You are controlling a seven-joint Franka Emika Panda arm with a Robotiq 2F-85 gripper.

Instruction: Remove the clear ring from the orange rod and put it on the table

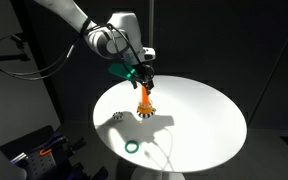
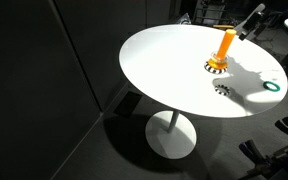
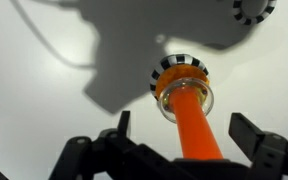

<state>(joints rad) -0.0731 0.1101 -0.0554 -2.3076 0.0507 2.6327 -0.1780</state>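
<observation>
The orange rod (image 3: pixel 196 128) stands upright on the white table (image 1: pixel 199 110) and shows in both exterior views (image 1: pixel 145 98) (image 2: pixel 225 42). The clear ring (image 3: pixel 184 100) sits low around the rod, just above a black-and-white speckled rim at its foot (image 3: pixel 181 67). My gripper (image 3: pixel 183 122) is open, with one finger seen from the wrist on each side of the rod's upper part and neither touching it. In an exterior view the gripper (image 1: pixel 143 80) hangs just to one side of the rod's top.
A second speckled ring (image 3: pixel 252 10) lies flat on the table near the rod, also seen in an exterior view (image 2: pixel 222 88). A solid green ring (image 1: pixel 132 147) (image 2: pixel 272 86) lies near the table's edge. Dark panels stand on one side of the table.
</observation>
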